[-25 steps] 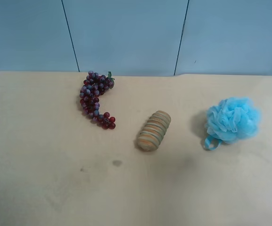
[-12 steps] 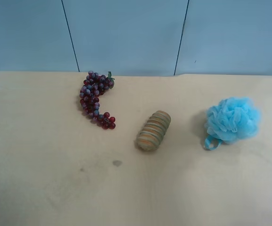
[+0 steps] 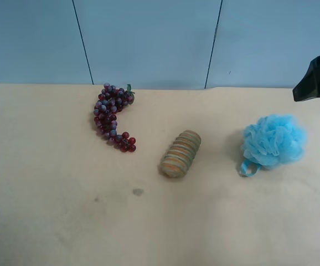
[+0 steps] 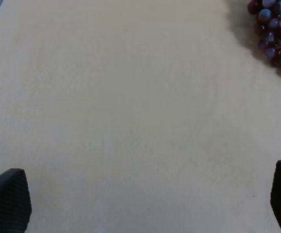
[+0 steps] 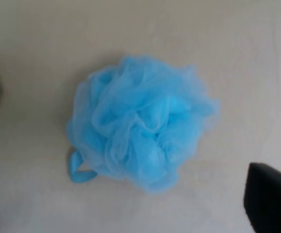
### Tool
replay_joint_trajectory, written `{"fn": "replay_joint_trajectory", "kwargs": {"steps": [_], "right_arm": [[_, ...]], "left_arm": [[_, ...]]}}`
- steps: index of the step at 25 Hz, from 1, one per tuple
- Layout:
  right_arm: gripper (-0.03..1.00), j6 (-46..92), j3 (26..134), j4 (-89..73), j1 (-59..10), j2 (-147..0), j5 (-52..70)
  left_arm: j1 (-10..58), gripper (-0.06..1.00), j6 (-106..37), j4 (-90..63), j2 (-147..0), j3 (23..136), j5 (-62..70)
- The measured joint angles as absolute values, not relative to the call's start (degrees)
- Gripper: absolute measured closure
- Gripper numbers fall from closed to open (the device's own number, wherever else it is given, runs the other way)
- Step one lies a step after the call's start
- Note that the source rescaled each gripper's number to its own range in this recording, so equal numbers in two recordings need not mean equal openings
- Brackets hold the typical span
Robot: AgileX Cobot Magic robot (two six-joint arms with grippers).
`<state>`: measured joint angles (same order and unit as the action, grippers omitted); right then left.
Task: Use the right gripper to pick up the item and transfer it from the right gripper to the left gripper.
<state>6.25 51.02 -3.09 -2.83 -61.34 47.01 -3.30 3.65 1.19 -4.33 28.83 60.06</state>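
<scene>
The item, a fluffy light-blue mesh pouf point(image 3: 274, 139), lies on the tan table at the right, its blue ribbon loop point(image 3: 248, 168) on the side facing the near edge. The right wrist view shows the pouf point(image 5: 140, 121) centred below my right gripper point(image 5: 131, 213), whose black fingertips point(image 5: 272, 199) stand wide apart; it is open, empty and above the pouf. In the exterior high view the right gripper point(image 3: 315, 78) shows only at the right edge, beyond the pouf. My left gripper point(image 4: 145, 201) is open and empty over bare table, and is out of the exterior high view.
A striped tan-orange roll point(image 3: 181, 154) lies mid-table, left of the pouf. A purple-red grape bunch point(image 3: 113, 116) lies further left toward the back and also shows in the left wrist view point(image 4: 276, 34). A blue panelled wall point(image 3: 149, 39) backs the table.
The right gripper has come into the exterior high view at the right edge, from a sliver half a second ago to a clear black shape. The objects have not moved.
</scene>
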Motion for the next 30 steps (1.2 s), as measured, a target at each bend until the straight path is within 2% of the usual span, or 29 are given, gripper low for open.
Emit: {"fn": "replay_joint_trajectory", "kwargs": {"steps": [11, 30], "right_arm": [[-0.03, 6.2, 51.0, -2.3, -2.8, -70.0, 41.0], [-0.03, 3.8, 51.0, 1.0, -2.8, -81.2, 37.2]], "left_arm": [[-3.3, -0.06, 3.6, 1.2, -4.3, 28.8, 60.1], [-3.3, -0.06, 3.6, 1.2, -4.3, 28.8, 60.1]]}}
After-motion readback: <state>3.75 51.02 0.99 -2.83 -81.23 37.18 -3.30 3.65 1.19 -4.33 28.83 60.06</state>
